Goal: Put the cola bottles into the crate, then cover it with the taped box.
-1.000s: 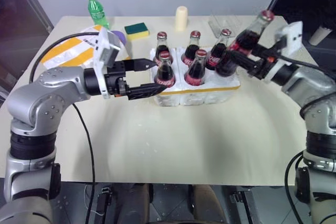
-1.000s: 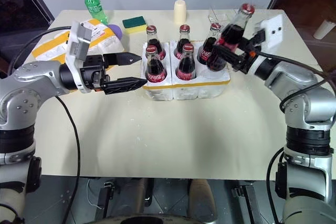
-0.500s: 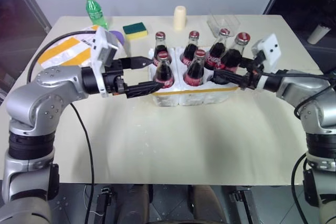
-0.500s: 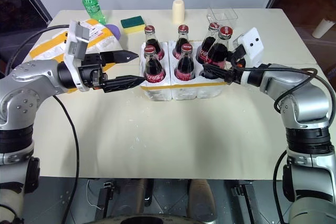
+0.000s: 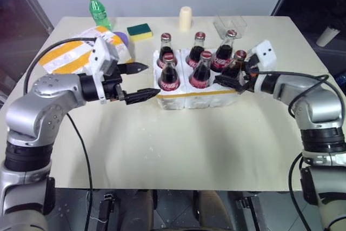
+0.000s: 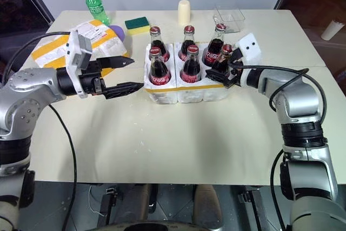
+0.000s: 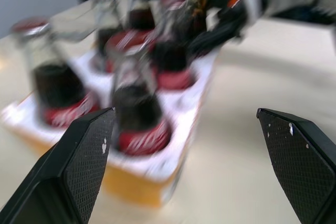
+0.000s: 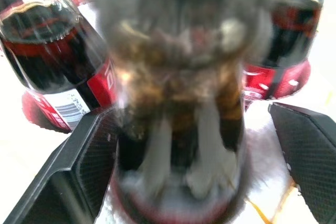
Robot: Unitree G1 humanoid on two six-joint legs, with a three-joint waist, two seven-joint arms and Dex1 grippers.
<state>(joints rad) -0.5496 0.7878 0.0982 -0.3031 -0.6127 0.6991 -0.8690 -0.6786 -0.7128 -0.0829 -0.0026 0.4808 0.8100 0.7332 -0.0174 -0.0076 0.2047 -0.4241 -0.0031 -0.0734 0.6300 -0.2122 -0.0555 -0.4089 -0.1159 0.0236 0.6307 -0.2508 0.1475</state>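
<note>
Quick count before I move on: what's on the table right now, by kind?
Cola bottles: 6, all in the crate
Crate: 1
Taped box: 1
Green bottle: 1
Sponge: 1
Cream cylinder: 1
Clear container: 1
Purple object: 1
Total: 13

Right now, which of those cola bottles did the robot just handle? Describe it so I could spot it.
Find the white foam crate mid-table, holding six cola bottles. Go to its front corner on the robot's right: that cola bottle stands between the open fingers of the right claw. It alone has a claw around it.
</note>
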